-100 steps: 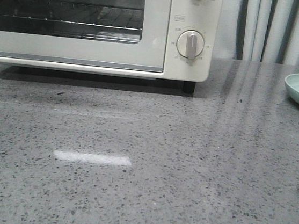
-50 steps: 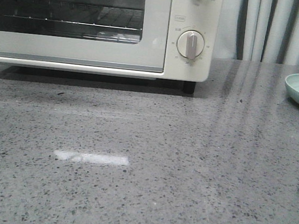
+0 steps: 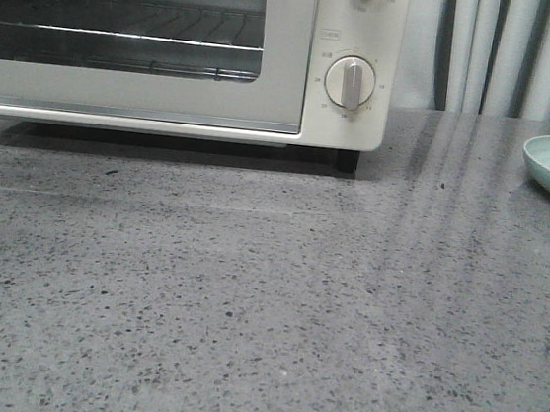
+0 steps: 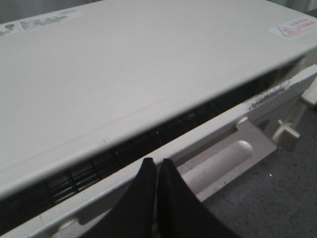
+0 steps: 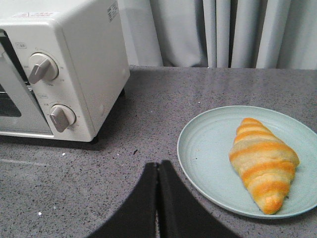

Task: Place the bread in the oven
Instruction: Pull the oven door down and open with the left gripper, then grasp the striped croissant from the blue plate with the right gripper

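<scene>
Bread (image 5: 264,161) inside plate (image 5: 208,148) rim, uncrowded.

The front view sits low over the bench (image 3: 272,315), facing the oven (image 3: 167,104) at its far edge. The left wrist view looks down close on the oven's top (image 4: 124,74). The right wrist view, farther back, shares oven (image 5: 74,74) and plate (image 5: 208,148) with the front.
</scene>
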### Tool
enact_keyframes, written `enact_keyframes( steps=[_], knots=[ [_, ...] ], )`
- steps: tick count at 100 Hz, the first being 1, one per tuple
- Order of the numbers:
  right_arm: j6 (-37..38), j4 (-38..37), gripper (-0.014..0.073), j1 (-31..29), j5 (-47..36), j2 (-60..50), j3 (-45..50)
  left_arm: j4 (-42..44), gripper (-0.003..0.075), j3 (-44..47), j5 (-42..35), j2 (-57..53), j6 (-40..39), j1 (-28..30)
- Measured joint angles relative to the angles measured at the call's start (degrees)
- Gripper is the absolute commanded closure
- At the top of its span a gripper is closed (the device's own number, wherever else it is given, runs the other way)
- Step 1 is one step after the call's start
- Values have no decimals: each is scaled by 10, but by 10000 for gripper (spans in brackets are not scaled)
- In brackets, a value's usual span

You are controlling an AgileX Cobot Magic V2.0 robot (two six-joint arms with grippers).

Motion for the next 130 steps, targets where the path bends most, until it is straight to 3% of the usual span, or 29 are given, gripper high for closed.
enact_keyframes(
  steps=[41,61,84,100,113,122,130],
  knots=[
    [0,0,663,0,-18,0,0,5,742,162,133,-124,0,-3],
    [0,0,663,0,-36,0,0,19,742,232,131,-131,0,-3],
    [0,0,663,0,-33,0,0,17,742,242,115,-134,0,-3],
    [29,0,663,0,-22,4,-1,-45,742,244,133,-166,0,-3],
    [64,0,657,-7,41,59,-28,-118,742,244,147,-237,0,-3],
    [72,-25,589,-19,98,120,-71,-149,742,244,154,-304,0,-3],
    [74,-58,446,-32,143,174,-133,-160,742,243,168,-367,0,-3]
  ],
)
